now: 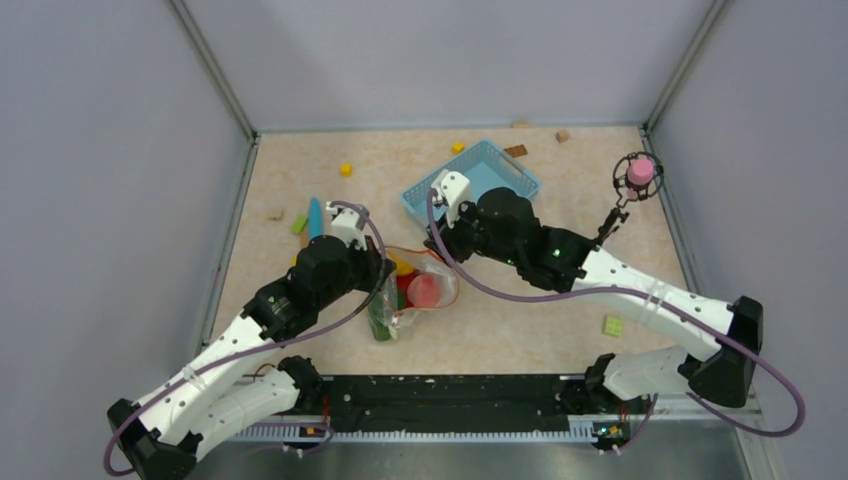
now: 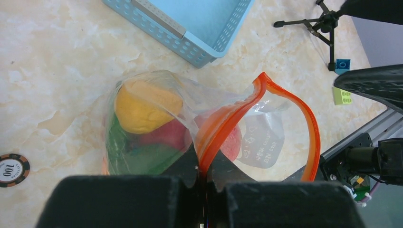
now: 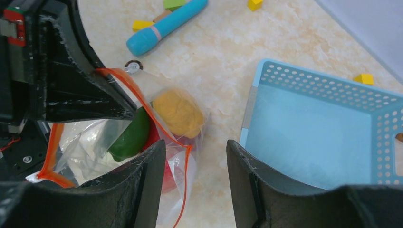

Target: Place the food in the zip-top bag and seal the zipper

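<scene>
The left gripper [image 2: 204, 173] is pinched tight on the orange-red zipper [image 2: 311, 128], which gapes in a loop (mouth unsealed). The bag [image 2: 263, 137] lies mid-table, with a yellow mango [image 3: 178, 114] and a green pepper [image 3: 130, 137] inside. The right gripper [image 3: 196, 152], fingers apart, hangs over the bag's edge, with the blue basket [image 3: 328, 83] at its 1 o'clock.

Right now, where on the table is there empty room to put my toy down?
Bare tabletop shows along the near edge, between the zip-top bag and the green block on the right, and at the far left, between the yellow block and the wall. The middle is crowded: left hand, right hand, bag and blue basket bunch together there.
</scene>
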Action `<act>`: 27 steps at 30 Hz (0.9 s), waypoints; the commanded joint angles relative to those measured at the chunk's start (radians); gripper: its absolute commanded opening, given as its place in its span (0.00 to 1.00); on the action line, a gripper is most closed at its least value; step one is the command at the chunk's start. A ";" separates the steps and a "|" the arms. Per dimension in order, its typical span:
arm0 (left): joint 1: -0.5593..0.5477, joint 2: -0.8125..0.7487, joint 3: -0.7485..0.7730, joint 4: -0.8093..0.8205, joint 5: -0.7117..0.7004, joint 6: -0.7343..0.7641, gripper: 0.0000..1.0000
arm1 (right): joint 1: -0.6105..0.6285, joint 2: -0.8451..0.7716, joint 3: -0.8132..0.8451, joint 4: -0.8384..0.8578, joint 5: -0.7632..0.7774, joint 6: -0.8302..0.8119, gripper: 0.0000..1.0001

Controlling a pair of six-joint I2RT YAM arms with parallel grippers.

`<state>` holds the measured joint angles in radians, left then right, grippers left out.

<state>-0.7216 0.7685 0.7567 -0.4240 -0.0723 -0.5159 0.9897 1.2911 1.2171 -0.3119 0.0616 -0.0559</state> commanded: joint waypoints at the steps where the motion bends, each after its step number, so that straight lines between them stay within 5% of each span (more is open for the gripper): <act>1: -0.001 0.002 0.012 0.057 -0.001 0.016 0.00 | -0.004 -0.016 -0.031 0.029 -0.059 -0.051 0.50; 14: -0.001 -0.009 0.010 0.062 0.025 0.017 0.00 | -0.004 0.146 -0.030 0.017 0.026 -0.023 0.54; 17: -0.001 -0.016 0.009 0.065 0.041 0.019 0.00 | -0.005 0.144 -0.040 0.027 0.081 0.028 0.31; 19: -0.001 -0.013 0.019 0.054 0.052 0.012 0.00 | -0.004 0.124 -0.037 0.024 0.114 0.098 0.05; 21: -0.002 -0.012 0.049 0.031 0.066 -0.003 0.14 | -0.003 0.076 -0.068 0.037 0.093 0.169 0.00; 25: -0.001 -0.026 0.078 0.032 0.111 -0.038 0.68 | -0.004 -0.034 -0.114 0.040 0.019 0.301 0.00; 27: -0.001 -0.022 0.119 0.013 0.045 -0.078 0.82 | -0.004 -0.060 -0.103 0.003 -0.013 0.364 0.00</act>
<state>-0.7216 0.7654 0.7795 -0.4309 0.0036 -0.5308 0.9897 1.3357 1.0969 -0.3119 0.1055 0.1371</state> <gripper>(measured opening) 0.706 0.004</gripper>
